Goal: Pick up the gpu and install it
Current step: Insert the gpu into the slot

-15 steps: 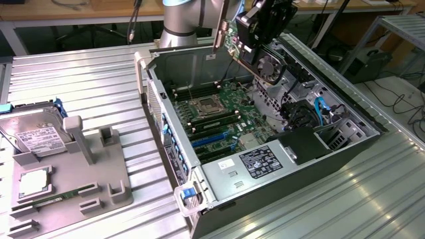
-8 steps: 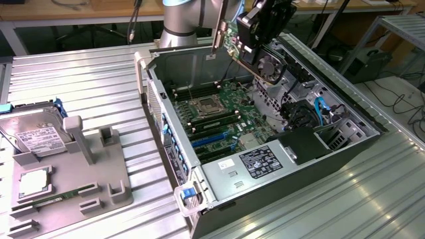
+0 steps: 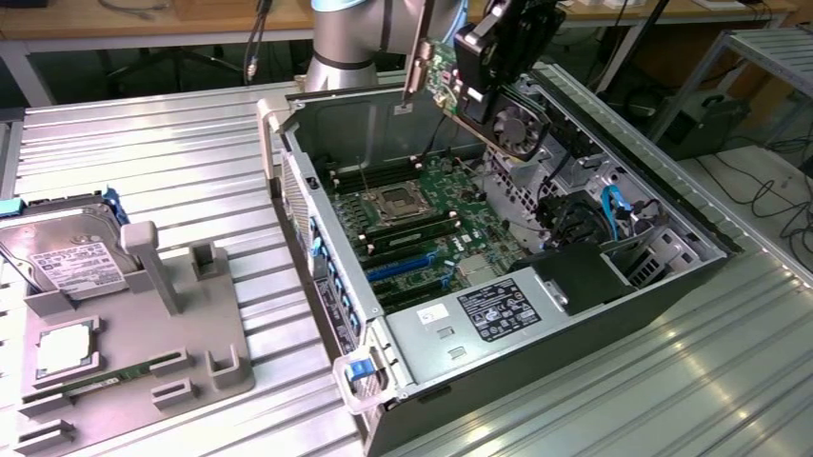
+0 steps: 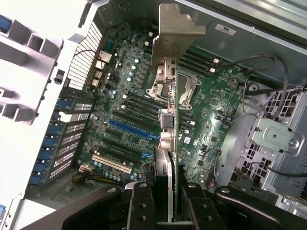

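**Inspector:** Any legible markings, exterior view?

**Assistant:** None. The black label (image 3: 498, 312) on the silver box (image 3: 432, 335) in the computer case (image 3: 572, 367) carries white print that cannot be read. The same goes for the white label (image 3: 74, 262) on the hard drive (image 3: 57, 214).

**Inspector:** Wrist view?

**Assistant:** One small white sticker (image 4: 225, 29) on the case wall (image 4: 268, 21). It has dark marks, unreadable.

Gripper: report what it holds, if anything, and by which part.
The gripper holds the gpu by its upper edge, one finger on each face, above the open computer case.
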You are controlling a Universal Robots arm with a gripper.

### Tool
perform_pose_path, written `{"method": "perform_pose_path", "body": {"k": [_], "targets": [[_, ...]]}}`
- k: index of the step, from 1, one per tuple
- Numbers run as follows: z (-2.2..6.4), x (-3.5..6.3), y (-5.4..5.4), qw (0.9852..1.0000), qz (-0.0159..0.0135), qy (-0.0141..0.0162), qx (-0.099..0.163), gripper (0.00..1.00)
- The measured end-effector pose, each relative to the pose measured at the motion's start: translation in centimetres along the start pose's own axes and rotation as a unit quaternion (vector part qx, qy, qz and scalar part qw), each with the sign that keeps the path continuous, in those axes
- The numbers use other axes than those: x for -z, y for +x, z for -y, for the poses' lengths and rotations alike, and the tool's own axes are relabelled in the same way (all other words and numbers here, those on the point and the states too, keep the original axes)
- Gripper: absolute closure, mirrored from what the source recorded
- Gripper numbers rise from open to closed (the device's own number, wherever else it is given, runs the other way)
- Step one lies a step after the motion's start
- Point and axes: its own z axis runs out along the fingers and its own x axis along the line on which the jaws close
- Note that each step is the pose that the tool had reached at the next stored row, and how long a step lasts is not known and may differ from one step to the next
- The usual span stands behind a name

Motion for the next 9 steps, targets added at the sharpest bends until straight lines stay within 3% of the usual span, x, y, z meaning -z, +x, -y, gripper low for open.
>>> {"method": "perform_pose_path", "body": {"k": [9], "targets": [[0.00, 0.00, 0.00, 0.9998, -0.0007, -0.0002, 0.021, 0.73]]}}
